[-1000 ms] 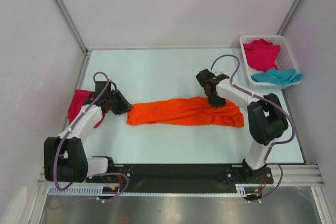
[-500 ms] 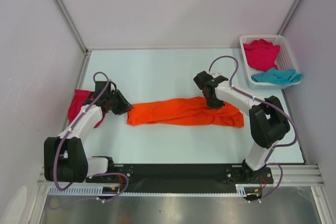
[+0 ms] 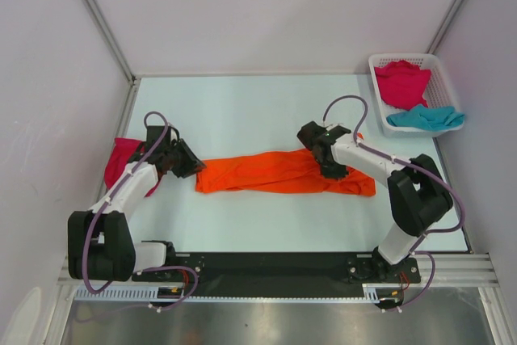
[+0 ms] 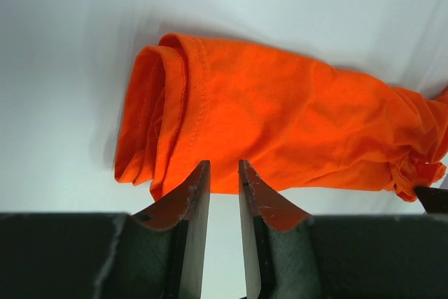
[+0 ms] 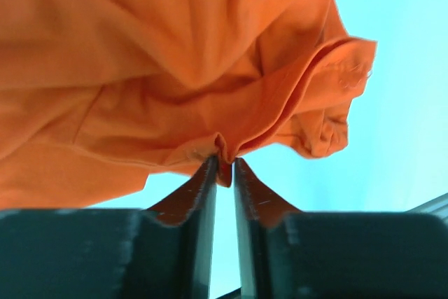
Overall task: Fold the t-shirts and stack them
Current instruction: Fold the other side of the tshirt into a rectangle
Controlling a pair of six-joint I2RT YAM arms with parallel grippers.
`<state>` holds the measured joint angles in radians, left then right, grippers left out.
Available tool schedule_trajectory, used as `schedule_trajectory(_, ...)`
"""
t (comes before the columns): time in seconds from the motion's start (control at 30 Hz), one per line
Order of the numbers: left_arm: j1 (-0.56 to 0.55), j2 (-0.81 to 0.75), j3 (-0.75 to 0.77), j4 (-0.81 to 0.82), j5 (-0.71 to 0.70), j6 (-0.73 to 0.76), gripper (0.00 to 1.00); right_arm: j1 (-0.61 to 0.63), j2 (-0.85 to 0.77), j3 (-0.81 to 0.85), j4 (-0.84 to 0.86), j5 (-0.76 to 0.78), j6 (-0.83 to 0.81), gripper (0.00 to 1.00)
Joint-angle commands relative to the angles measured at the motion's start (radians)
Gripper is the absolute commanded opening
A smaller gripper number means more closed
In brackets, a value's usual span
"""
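The orange t-shirt lies as a long crumpled band across the middle of the table. My right gripper is on its right part and is shut on a pinched fold of orange cloth. My left gripper sits just off the shirt's left end. Its jaws stand a narrow gap apart with nothing between them, and the rolled end of the shirt lies just beyond the tips. One magenta t-shirt lies bunched at the table's left edge, partly under my left arm.
A white lattice basket stands at the back right. It holds a second magenta t-shirt and the teal t-shirt. Light walls and metal posts close in the table on three sides.
My right gripper has moved a little toward the near edge, dragging the pinched orange fold with it. My left arm has not moved.
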<state>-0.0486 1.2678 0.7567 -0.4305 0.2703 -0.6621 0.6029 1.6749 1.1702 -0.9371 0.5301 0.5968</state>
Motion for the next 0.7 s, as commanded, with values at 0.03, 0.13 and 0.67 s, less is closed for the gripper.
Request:
schedule_trajectory(0.03,-0.005,-0.033,-0.010,0.022,0.020,0.015,0.28,0.063,-0.053,-0.015,-0.057,0.013,0.080,0.28)
schedule_trajectory(0.13,-0.004,-0.033,-0.011,0.022,0.023,0.015,0.28,0.100,-0.066,-0.012,-0.084,0.011,0.107,0.31)
schedule_trajectory(0.67,-0.005,-0.050,-0.005,0.009,0.020,0.022,0.28,0.040,0.049,0.216,-0.108,0.103,0.020,0.35)
